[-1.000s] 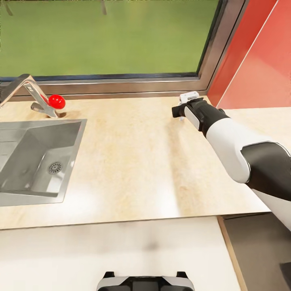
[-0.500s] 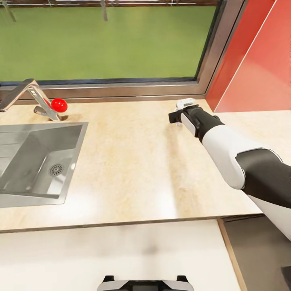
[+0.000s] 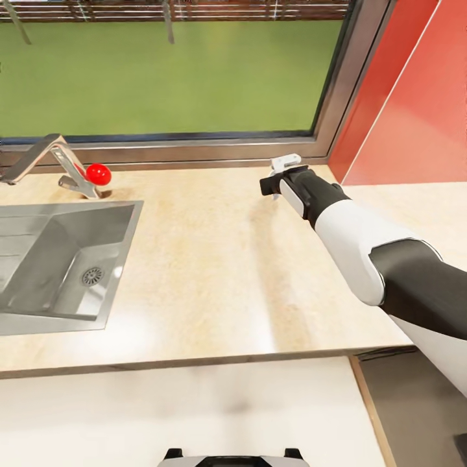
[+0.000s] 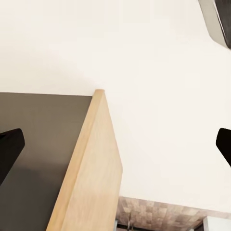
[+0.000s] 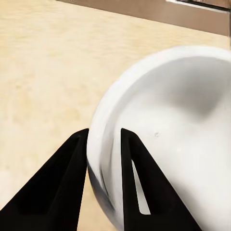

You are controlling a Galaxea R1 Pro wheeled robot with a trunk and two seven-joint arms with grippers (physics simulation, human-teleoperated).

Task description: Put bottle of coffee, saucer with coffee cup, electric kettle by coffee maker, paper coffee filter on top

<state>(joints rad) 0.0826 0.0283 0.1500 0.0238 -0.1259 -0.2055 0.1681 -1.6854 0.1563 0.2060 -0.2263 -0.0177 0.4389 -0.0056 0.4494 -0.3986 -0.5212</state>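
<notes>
My right gripper reaches over the back of the kitchen countertop, close to the window sill. It is shut on the coffee cup, a small white cup held just above the mottled beige slab. In the right wrist view the black fingers pinch the cup's wall, one finger outside and one inside the rim. My left gripper is open, its dark fingertips wide apart at the picture's edges, with nothing between them.
A steel sink is set into the counter at the left, with a faucet and a red knob behind it. A window runs along the back. A red wall closes the right side.
The head camera has tilted up a little. My right arm has carried the cup leftward along the back of the counter.
</notes>
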